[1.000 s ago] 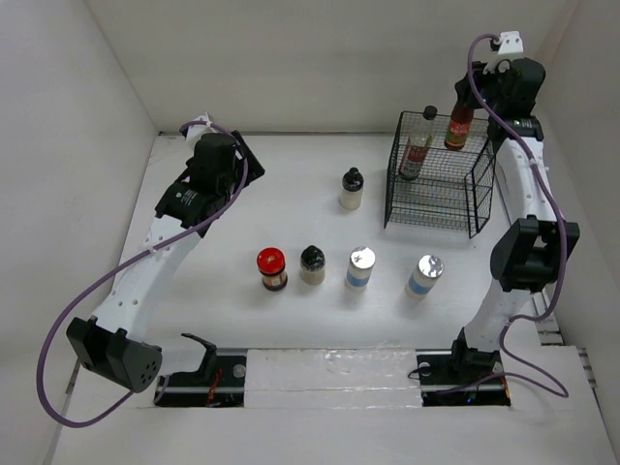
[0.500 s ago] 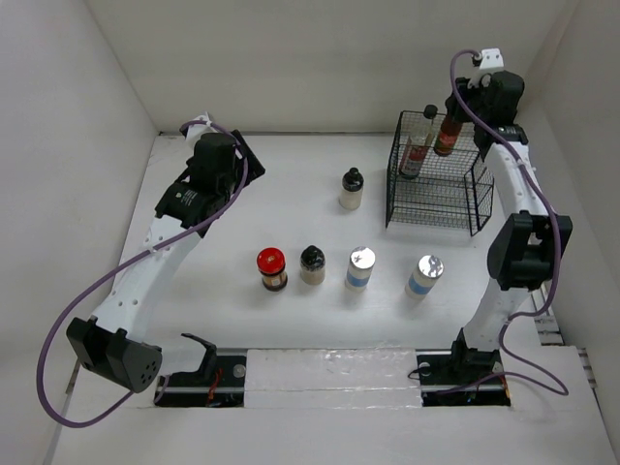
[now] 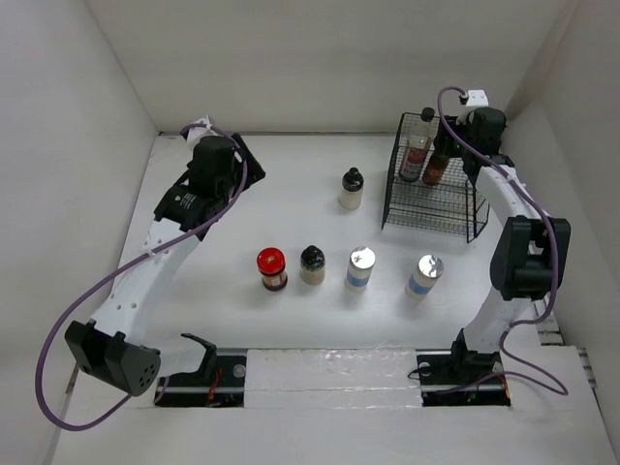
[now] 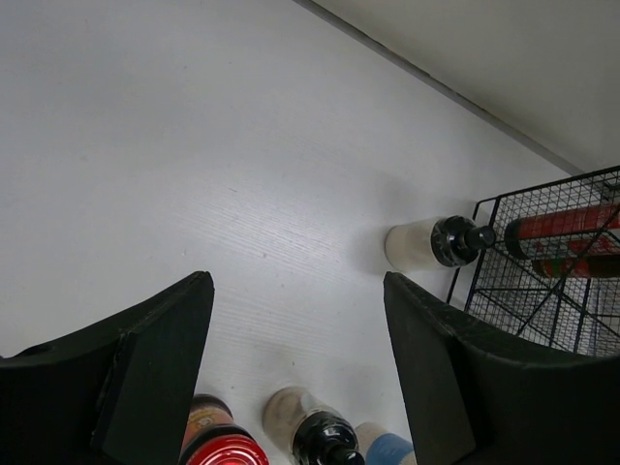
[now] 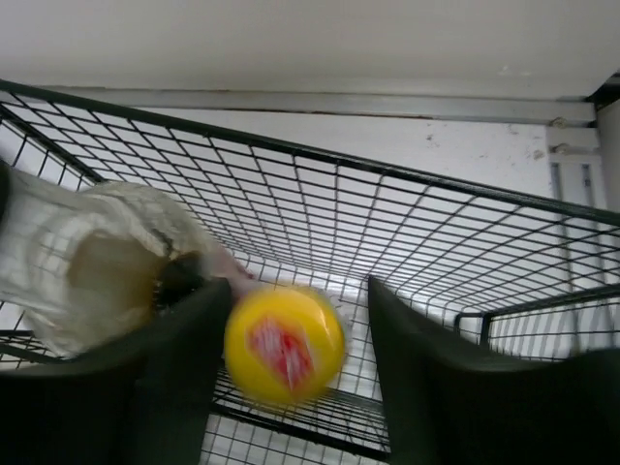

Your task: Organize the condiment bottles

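Wire basket (image 3: 434, 203): on the desk (image 3: 242, 194), far right part; landmark for the entries below; left sauce bottle (image 3: 417, 155) and right sauce bottle (image 3: 435, 170): inside the basket, side by side at its far end; small bottle (image 3: 351, 190): on the desk left of the basket, near but apart; lidded jar (image 3: 272, 269), capped jar (image 3: 312, 264), left shaker (image 3: 360, 267), right shaker (image 3: 425, 275): one row, left to right, before the basket; right shaker straight before it, the other three before it and leftward.

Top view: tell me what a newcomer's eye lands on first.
The black wire basket at the far right, with two tall bottles standing inside and the right gripper over one. Then the row of four small containers mid-table, a red lid at its left end.
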